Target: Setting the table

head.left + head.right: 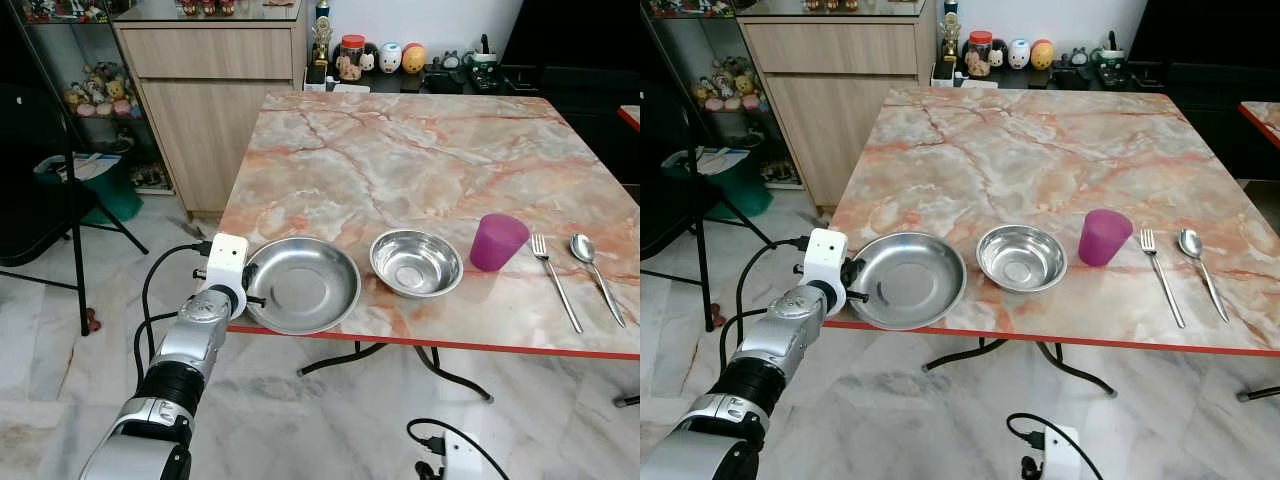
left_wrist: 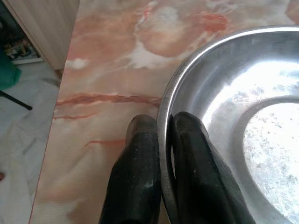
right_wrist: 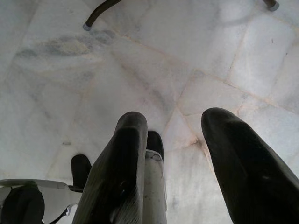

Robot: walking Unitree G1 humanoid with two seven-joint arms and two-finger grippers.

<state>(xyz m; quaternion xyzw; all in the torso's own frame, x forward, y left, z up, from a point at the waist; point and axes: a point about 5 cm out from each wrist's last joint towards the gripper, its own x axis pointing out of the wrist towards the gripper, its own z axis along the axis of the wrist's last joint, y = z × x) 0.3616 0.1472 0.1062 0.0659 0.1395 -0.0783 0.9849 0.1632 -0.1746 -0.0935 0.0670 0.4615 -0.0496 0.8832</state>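
The left gripper (image 2: 161, 154) pinched the steel plate's (image 1: 303, 285) rim at the marble table's (image 1: 400, 150) near edge, beside the steel bowl (image 1: 416, 262); a thin-rim slip could drop it. The right gripper (image 3: 173, 140) hung spread.

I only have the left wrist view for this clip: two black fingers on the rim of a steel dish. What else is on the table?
Observer: Beside that large steel plate stand a smaller steel bowl and a purple cup.
Operator: Any cutlery?
Observer: Yes, a fork and a spoon lie side by side to the right of the cup.
Operator: Where on the table is the plate?
Observer: At the near left corner, its rim slightly over the table edge, where the left gripper pinches it.
Operator: And the right gripper?
Observer: The right gripper hangs open above the marble floor.
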